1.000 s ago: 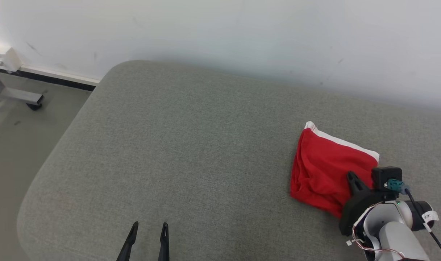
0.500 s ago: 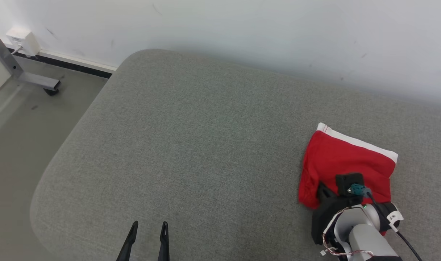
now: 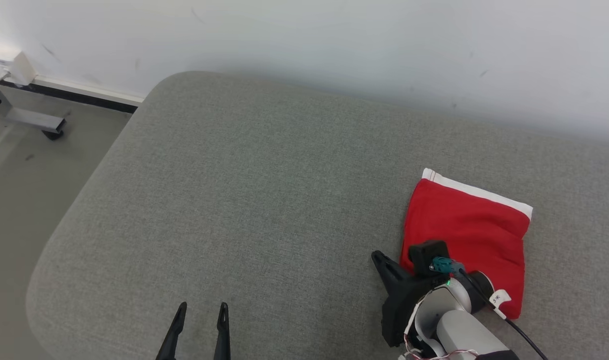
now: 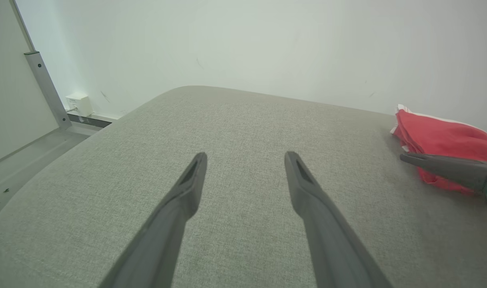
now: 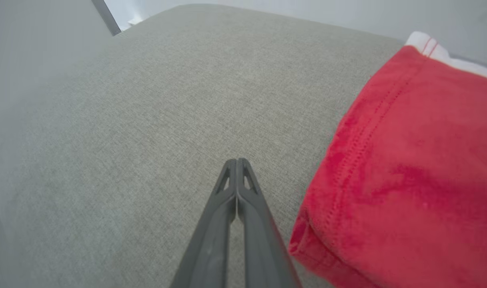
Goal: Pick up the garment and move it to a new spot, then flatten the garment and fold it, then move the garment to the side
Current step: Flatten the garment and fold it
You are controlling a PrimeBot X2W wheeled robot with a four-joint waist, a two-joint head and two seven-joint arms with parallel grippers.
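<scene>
The red garment point(image 3: 469, 235) with a white band point(image 3: 477, 192) lay folded flat on the right side of the grey cushion point(image 3: 259, 190), near the wall point(image 3: 334, 40). The right tool point(image 3: 377, 256) was clenched tight with nothing in it, just beside the garment's left edge. The left tool point(image 3: 202, 306) was spread wide and empty, well apart from the garment.

Soft red cloth garment point(image 3: 467, 235) on matt, coarse-woven grey fabric cushion point(image 3: 244, 200).
</scene>
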